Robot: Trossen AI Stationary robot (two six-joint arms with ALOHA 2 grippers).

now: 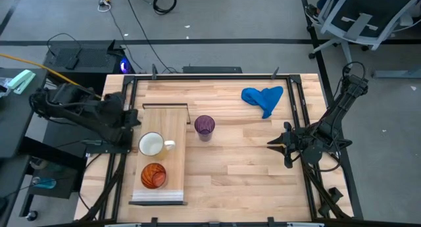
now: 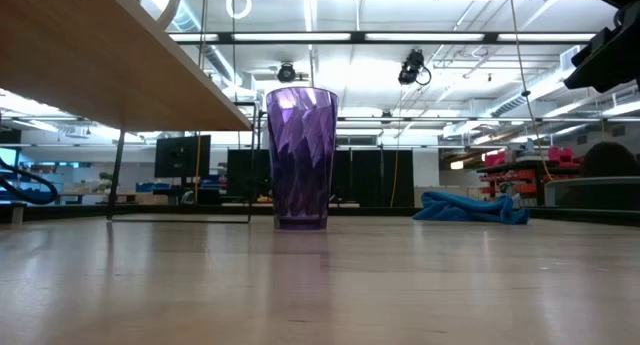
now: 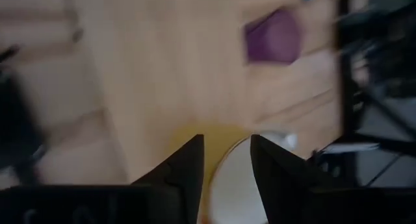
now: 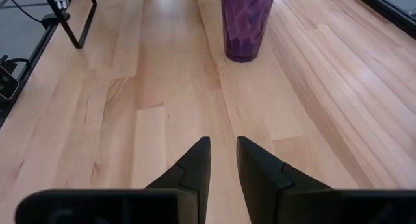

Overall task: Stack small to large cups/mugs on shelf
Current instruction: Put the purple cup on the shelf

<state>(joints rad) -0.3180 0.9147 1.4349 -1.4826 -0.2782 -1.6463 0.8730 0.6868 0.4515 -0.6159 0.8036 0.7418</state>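
The pale wooden shelf (image 1: 166,118) stands on the table's left part. On it stand the white mug (image 1: 152,145), upright with its handle toward the right, and the orange-red cup (image 1: 153,176) nearer the front. The purple tumbler (image 1: 204,127) stands upright on the tabletop just right of the shelf; it also shows in the low view (image 2: 301,157) and the right wrist view (image 4: 245,23). My left gripper (image 1: 136,124) is open by the shelf's left edge, its fingers behind and left of the mug. My right gripper (image 1: 272,145) is empty at the table's right, pointing at the tumbler, its fingers (image 4: 223,152) a narrow gap apart.
A crumpled blue cloth (image 1: 263,99) lies at the table's far right, and shows in the low view (image 2: 470,207). Dark metal rails (image 1: 299,102) run along the table's sides. Bare tabletop lies between the tumbler and my right gripper.
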